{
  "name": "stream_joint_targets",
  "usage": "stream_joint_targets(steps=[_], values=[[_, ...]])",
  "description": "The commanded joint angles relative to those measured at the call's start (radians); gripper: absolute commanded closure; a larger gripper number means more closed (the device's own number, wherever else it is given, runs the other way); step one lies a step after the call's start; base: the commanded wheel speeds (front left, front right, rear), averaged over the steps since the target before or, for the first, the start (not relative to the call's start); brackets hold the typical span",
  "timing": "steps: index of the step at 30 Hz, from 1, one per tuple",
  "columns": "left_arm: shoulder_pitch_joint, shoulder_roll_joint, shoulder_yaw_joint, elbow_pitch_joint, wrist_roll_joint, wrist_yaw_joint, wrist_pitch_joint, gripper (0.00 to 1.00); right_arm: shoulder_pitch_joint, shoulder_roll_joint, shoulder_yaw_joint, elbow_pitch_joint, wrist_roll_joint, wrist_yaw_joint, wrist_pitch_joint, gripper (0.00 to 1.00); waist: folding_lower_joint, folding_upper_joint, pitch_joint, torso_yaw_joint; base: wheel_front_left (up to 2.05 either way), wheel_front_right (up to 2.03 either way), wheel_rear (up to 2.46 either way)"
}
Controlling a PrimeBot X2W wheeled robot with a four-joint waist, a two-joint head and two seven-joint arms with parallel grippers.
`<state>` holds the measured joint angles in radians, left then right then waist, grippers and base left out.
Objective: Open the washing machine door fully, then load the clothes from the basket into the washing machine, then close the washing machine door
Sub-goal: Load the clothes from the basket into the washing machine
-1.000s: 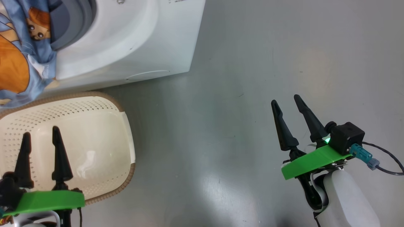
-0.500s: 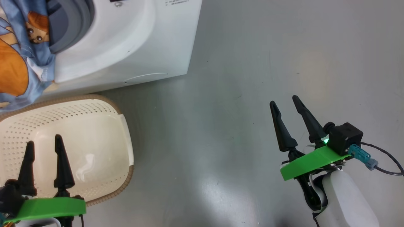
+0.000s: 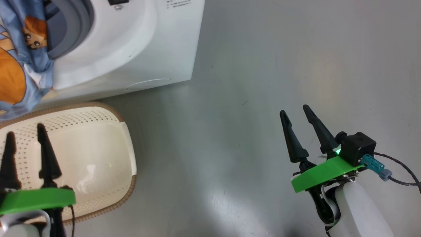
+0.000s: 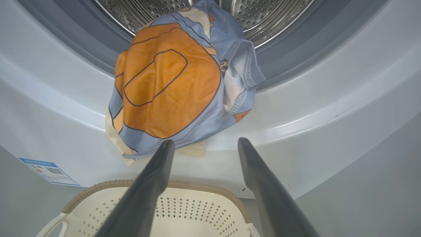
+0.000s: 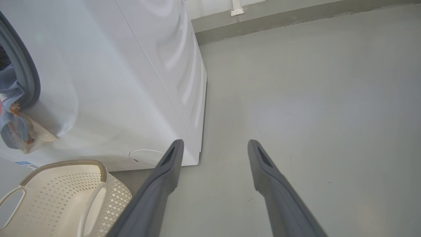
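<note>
Clothes [image 4: 171, 89] hang out over the lower lip of the washing machine [image 3: 131, 42] opening. Upper part lies in the steel drum [image 4: 263, 13]; the rest drapes across the grey gasket [image 3: 79, 29] and down the white front, with its hem just above the basket [image 3: 98, 144] rim. Basket sits on the floor [image 3: 263, 65], close against the machine's front edge. Left tool [image 3: 25, 129] hovers above the basket, fingers spread wide, holding nothing. Right tool [image 3: 294, 109] is equally wide apart and holds nothing, over floor well right of the machine's corner. Grey floor stretches open on that side.
</note>
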<state>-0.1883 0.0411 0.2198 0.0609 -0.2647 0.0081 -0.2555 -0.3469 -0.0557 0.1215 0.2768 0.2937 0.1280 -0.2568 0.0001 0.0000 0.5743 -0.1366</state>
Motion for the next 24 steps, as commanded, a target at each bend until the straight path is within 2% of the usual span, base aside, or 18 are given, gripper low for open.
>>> stream_joint_targets(steps=[1,11,17,20,24], values=[[-0.014,0.019,0.040,-0.008,0.011,-0.006,-0.006,0.00,0.023,0.005,0.027,-0.017,0.006,0.003,-0.005,0.00,-0.0001,0.0000,0.000,-0.003,0.00,0.00,0.00],[-0.139,0.049,0.064,0.114,0.007,-0.029,-0.006,0.00,0.019,0.005,0.031,-0.018,0.017,0.003,-0.005,0.00,-0.0001,0.0000,0.014,-0.018,0.00,0.00,0.00],[-0.231,0.104,0.077,0.226,-0.010,-0.038,0.013,0.00,0.015,0.005,0.031,-0.021,0.023,0.003,-0.005,0.00,-0.0001,0.0000,0.031,-0.028,0.00,0.00,0.00],[-0.263,0.111,0.072,0.269,-0.011,-0.030,0.023,0.00,0.014,0.005,0.029,-0.021,0.024,0.003,-0.005,0.00,-0.0001,0.0000,0.039,-0.032,0.00,0.00,0.00],[-0.308,0.130,0.074,0.312,-0.030,-0.042,0.041,0.00,0.010,0.005,0.030,-0.021,0.028,0.003,-0.005,0.00,-0.0001,0.0000,0.054,-0.037,0.00,0.00,0.00]])
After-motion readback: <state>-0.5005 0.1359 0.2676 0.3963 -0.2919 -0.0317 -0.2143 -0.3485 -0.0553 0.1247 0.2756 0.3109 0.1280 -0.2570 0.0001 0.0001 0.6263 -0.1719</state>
